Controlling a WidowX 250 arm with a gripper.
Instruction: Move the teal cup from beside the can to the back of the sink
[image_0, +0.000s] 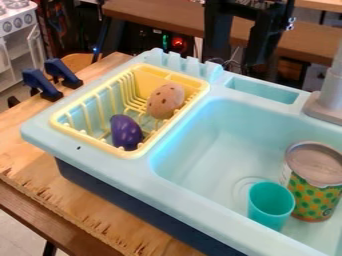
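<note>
Brown speckled toy potato (165, 101) lies in the yellow dish rack (85, 138) on the light-blue toy sink (180, 167), just beyond a purple toy eggplant (125, 132). Black gripper (234, 62) hangs behind the sink's far edge, its two fingers spread apart. In the basin, a teal cup (270, 206) stands just beside a pineapple-patterned can (312, 196).
</note>
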